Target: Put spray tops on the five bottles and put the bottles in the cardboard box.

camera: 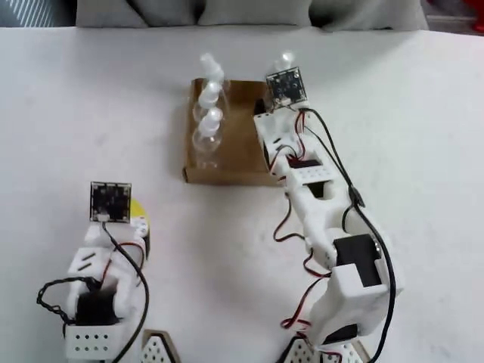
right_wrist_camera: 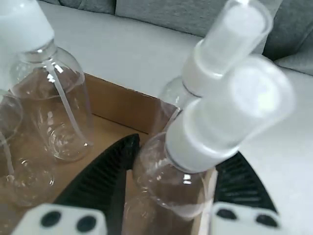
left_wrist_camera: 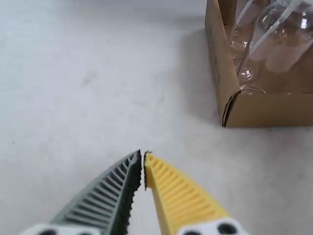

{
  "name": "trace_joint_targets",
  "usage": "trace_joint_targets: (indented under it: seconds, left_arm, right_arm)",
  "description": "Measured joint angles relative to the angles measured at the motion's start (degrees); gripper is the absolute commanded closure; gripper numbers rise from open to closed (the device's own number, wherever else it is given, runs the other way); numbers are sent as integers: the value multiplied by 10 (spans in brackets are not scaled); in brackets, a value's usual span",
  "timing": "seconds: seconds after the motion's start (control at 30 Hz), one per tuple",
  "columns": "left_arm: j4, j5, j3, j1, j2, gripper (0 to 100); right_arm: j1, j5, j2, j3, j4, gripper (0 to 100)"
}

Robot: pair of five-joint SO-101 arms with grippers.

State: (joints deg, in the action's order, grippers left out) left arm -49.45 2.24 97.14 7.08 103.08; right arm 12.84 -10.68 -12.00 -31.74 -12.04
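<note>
The cardboard box (camera: 243, 144) stands mid-table with several clear bottles (camera: 209, 117) in white spray tops lined up along one side. Over the box's other side, my right gripper (right_wrist_camera: 183, 152) is shut on a clear bottle (right_wrist_camera: 166, 188) with its spray top (right_wrist_camera: 230, 112) on, its black fingers (right_wrist_camera: 105, 178) on either side. Another capped bottle (right_wrist_camera: 220, 39) stands just behind it. More bottles (right_wrist_camera: 49, 103) stand deeper inside the box wall (right_wrist_camera: 117, 105). My left gripper (left_wrist_camera: 143, 157) is shut with nothing in it, low over the bare table, short of the box corner (left_wrist_camera: 254, 110).
The left arm (camera: 106, 265) sits folded at the table's near left, well apart from the box. The right arm (camera: 325, 227) stretches from the near edge to the box. White tabletop lies all around, with grey cushions beyond the far edge.
</note>
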Motion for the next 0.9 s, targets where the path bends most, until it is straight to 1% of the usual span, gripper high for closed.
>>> trace_joint_targets:
  seconds: [0.13, 0.27, 0.37, 0.47, 0.57, 0.67, 0.9]
  left_arm:
    - [0, 0, 0, 0, 0, 977]
    - [0, 0, 0, 0, 0, 977]
    - [0, 0, 0, 0, 0, 977]
    - [0, 0, 0, 0, 0, 977]
    - [0, 0, 0, 0, 0, 977]
    - [0, 0, 0, 0, 0, 977]
    - [0, 0, 0, 0, 0, 977]
  right_arm:
    - [2, 0, -1, 0, 0, 766]
    - [2, 0, -1, 0, 0, 731]
    - [1, 25, 7, 0, 3, 693]
    - [-3, 63, 33, -1, 40, 677]
    - [-2, 73, 56, -1, 84, 683]
    - [1, 73, 62, -1, 98, 728]
    - [4, 73, 62, 4, 98, 928]
